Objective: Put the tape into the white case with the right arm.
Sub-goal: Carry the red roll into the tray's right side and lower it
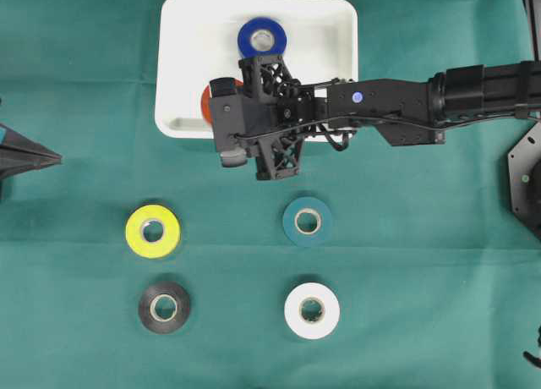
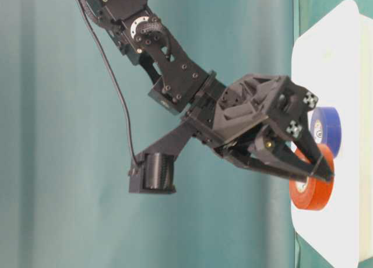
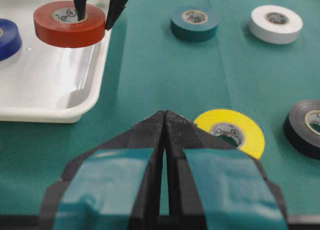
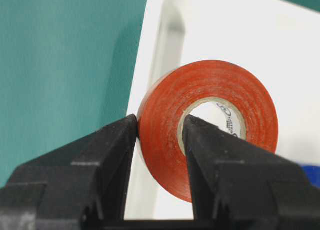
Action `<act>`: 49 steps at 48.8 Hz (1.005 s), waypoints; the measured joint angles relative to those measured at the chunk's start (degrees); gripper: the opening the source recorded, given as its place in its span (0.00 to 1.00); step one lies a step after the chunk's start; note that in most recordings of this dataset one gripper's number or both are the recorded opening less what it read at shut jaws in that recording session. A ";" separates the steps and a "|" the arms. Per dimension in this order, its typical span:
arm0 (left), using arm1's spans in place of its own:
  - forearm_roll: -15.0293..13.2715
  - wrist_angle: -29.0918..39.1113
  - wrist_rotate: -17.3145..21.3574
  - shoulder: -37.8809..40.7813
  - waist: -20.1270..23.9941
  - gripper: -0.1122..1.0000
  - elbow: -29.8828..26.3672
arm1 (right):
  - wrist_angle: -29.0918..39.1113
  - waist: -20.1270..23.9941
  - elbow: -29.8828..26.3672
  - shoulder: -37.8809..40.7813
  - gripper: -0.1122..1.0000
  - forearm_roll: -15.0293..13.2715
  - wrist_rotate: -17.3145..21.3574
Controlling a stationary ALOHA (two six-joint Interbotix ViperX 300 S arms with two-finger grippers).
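- Gripping the red tape [image 4: 207, 135], our right claw [image 4: 160, 127] has one finger in the roll's core and one on its outer wall.
- We hold that roll over the white case [image 1: 334, 25], above its near-left corner, clear of the floor.
- A blue tape [image 1: 262, 38] lies inside the case.
- Our left claw [image 3: 165, 121] is closed and empty, above the green bench [image 1: 423, 262].
- Yellow tape [image 1: 153, 231], teal tape [image 1: 308, 221], black tape [image 1: 164, 307] and white tape [image 1: 312, 310] lie on the bench.

The white case [image 3: 75, 107] is looking like glossy, smooth plastic. The green table cover [image 3: 150, 75] is showing a matt cloth weave. The red tape [image 4: 165, 140] is looking faintly grainy.
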 measured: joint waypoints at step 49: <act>0.00 0.00 -0.09 0.00 0.00 0.10 0.00 | -10.90 -6.86 21.80 -13.71 0.11 -0.53 2.72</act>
